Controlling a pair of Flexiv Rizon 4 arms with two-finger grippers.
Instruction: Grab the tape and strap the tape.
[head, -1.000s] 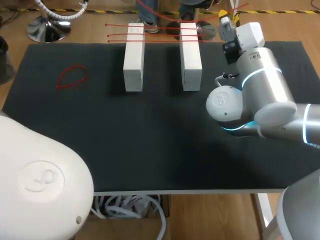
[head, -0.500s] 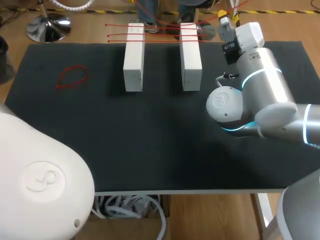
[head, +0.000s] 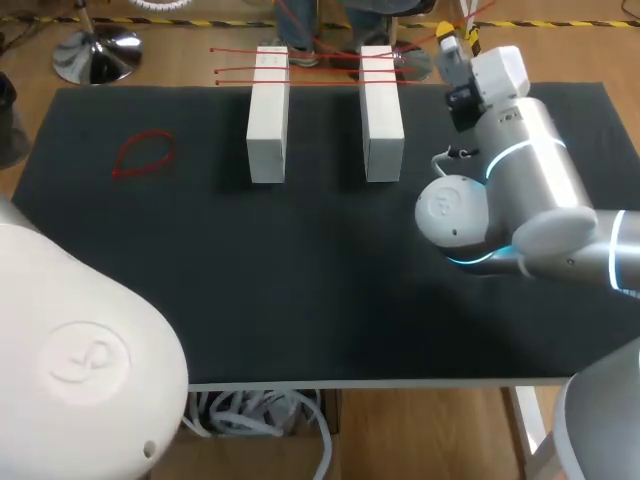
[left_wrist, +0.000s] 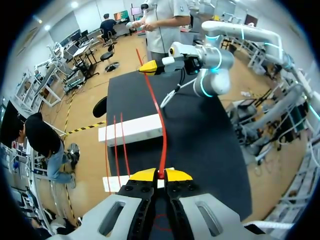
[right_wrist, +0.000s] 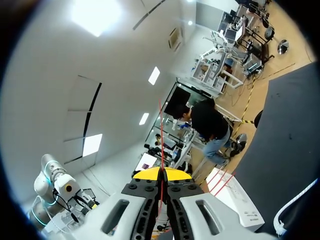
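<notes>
The left hand (left_wrist: 161, 175) is pinched fully together on one end of a thin red tape (left_wrist: 161, 125), its yellow tips meeting with the strip between them. The right hand (right_wrist: 162, 174) is closed just as tight on the other end, and the tape runs out from between its tips. Between the two hands the tape hangs in a loose bow near the far edge of the surface (head: 300, 290), toward 12 o'clock in the head view.

Two white blocks (head: 268, 130) stand on the surface at about 12 o'clock, already crossed at their far ends by three red strips (head: 325, 68). A red loop (head: 145, 155) lies well apart at 10 o'clock.

Each hand holds only a sliver of tape, so a hard pull could probably slip it free. The slack could let it land skewed or snag on the laid strips. Too much tension across the blocks might drag or tip them.
</notes>
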